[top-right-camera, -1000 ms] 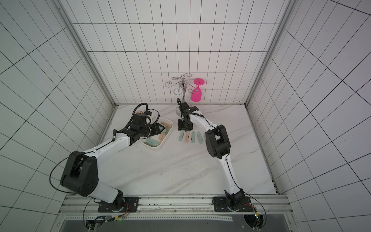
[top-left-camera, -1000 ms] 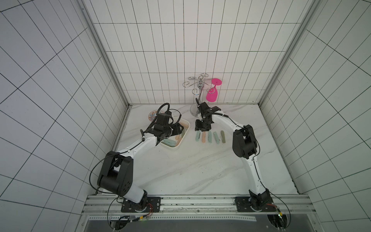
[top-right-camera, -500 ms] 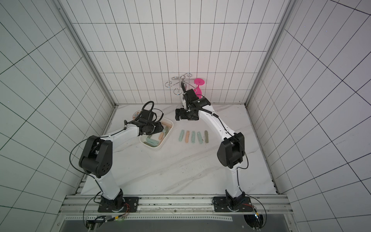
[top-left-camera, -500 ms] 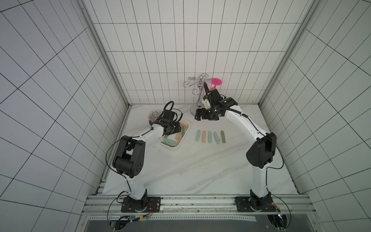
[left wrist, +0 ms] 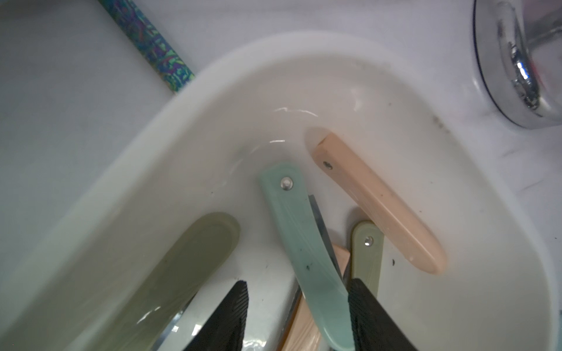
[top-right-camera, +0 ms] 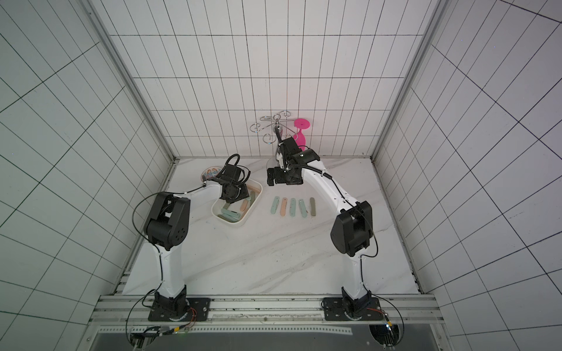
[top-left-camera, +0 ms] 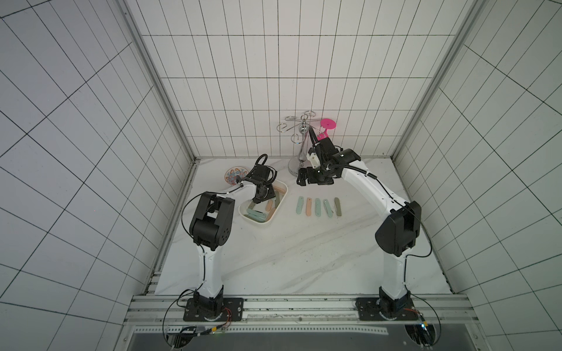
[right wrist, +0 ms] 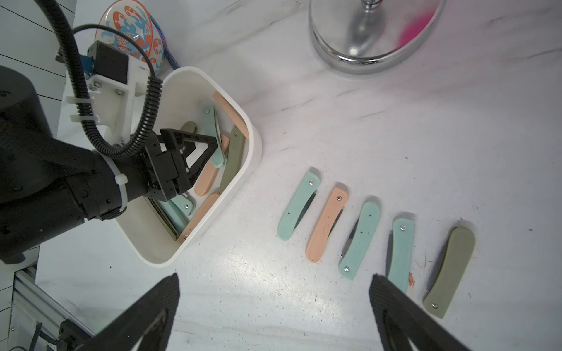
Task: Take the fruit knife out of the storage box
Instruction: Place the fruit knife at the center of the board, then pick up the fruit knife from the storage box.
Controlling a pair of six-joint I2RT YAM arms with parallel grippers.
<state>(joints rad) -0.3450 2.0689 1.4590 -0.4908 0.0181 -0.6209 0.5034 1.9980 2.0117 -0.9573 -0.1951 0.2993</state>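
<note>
A: Mint-green fruit knife [left wrist: 307, 243]: where is it?
B: Inside the storage box [left wrist: 182, 100], lower centre of the left wrist view, its tail cut off by the frame edge.
A: Grasped?
B: No. The left gripper [left wrist: 298, 284] straddles it with its jaws apart. There is a gap at one finger, and contact at the other is unclear.
A: Right gripper [right wrist: 273, 276]?
B: Spread wide, empty, above the table [right wrist: 395, 121].
</note>
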